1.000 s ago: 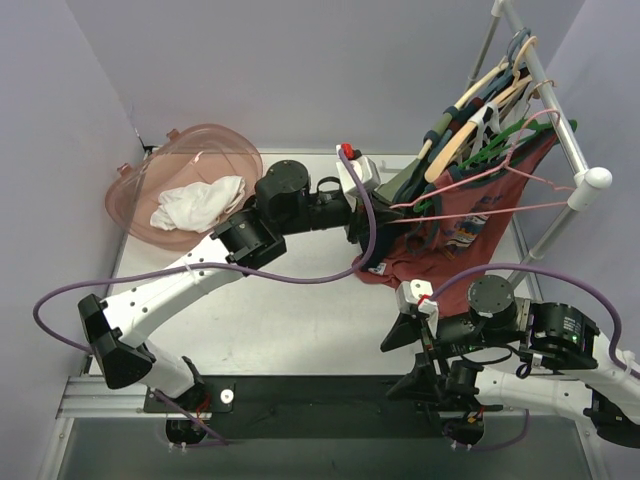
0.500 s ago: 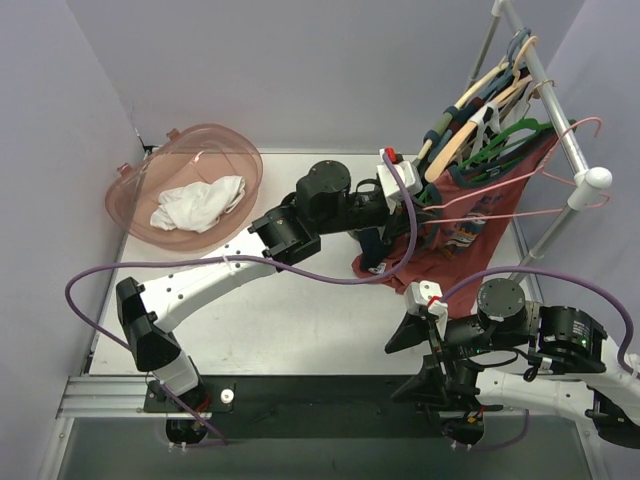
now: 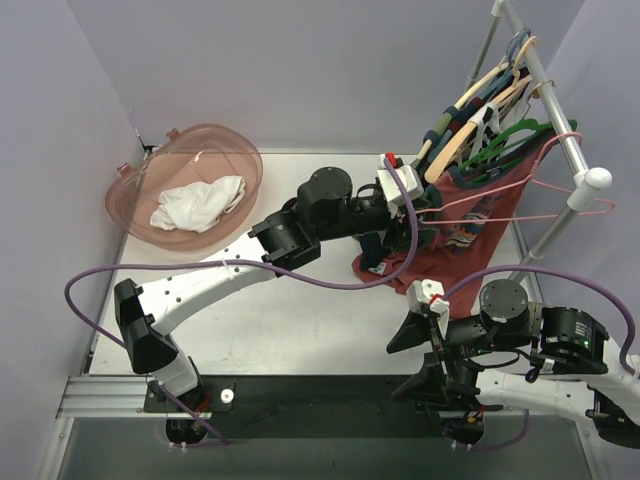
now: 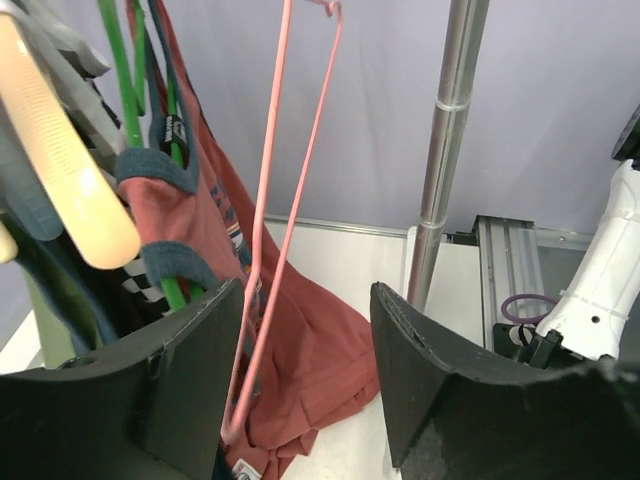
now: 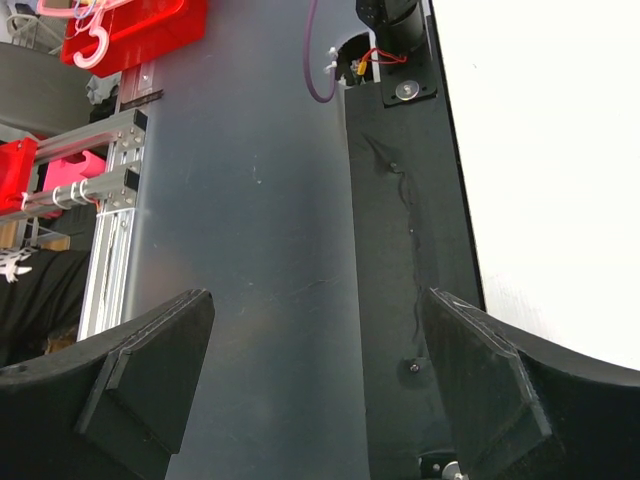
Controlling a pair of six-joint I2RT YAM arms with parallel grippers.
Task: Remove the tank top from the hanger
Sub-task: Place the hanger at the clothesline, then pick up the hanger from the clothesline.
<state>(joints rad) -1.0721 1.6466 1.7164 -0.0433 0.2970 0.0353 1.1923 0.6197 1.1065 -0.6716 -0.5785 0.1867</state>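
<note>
The silver metal clothes rack (image 3: 594,180) is standing at the far right corner of the white tabletop (image 3: 300,310) and is serving here as the reference. The red tank top with blue-grey trim (image 3: 470,225) is hanging just beside the rack's rail, on the side facing the arms, and its lower edge is trailing down onto the tabletop near the rack's foot. The thin pink wire hanger (image 4: 265,190) is lying against the front of this garment and its hook end is reaching up toward the rail; whether the straps are looped over the pink wire cannot be told. The left gripper (image 4: 307,310) is reaching in close to the rack with its jaws standing apart. The pink wire is passing between them, nearer the left-hand finger (image 4: 190,380), and is not being clamped. A pale wooden hanger (image 4: 70,190) and a green hanger (image 4: 125,90) are crowding the rail just beside the tank top. The right gripper (image 5: 318,300) is hanging well apart from the rack, near the arm bases, with its jaws spread wide and nothing between them, facing the black base plate (image 5: 400,250). A translucent pink plastic basin (image 3: 225,140) holding a crumpled white cloth (image 3: 198,203) is sitting well apart from the rack, across the tabletop.
</note>
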